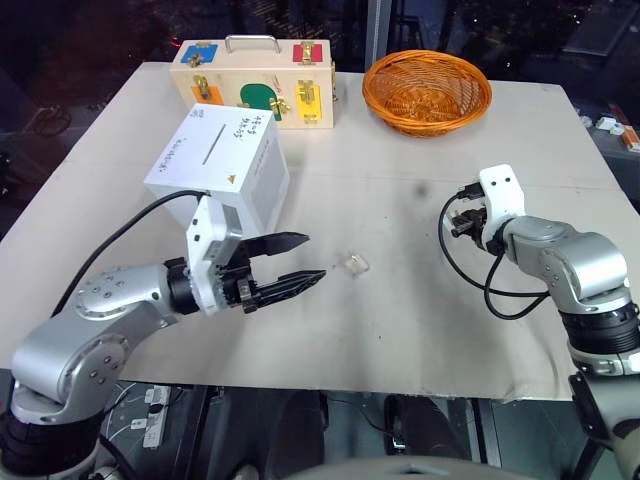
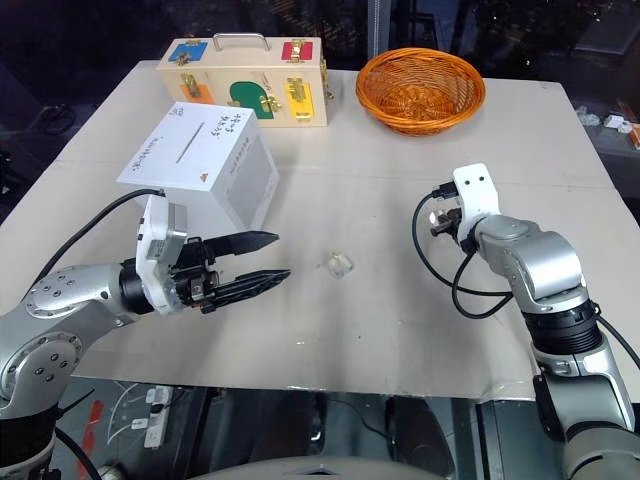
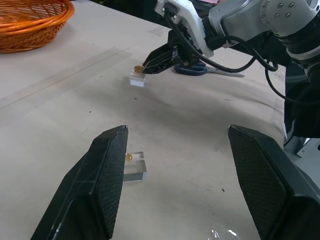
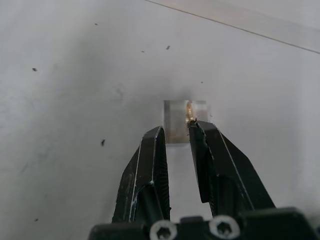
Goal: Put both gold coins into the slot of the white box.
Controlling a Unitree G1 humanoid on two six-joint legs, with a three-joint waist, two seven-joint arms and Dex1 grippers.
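Observation:
The white box (image 1: 215,160) stands at the table's left with its dark slot (image 1: 211,146) on the lettered top face. One gold coin (image 4: 189,112) stands on edge in a small clear block (image 4: 177,120) on the right. My right gripper (image 4: 176,125) is right at it, fingers nearly together with a thin gap and nothing between them; one fingertip (image 4: 196,127) meets the coin's edge. A second gold coin (image 3: 129,157) sits on another clear block (image 1: 354,264) mid-table. My left gripper (image 1: 300,258) hovers open beside the box, pointing at that block.
A wooden case (image 1: 255,85) with coloured latches stands at the back behind the box. An orange wicker basket (image 1: 427,92) sits at the back right. The table (image 1: 400,340) ends close in front of both arms.

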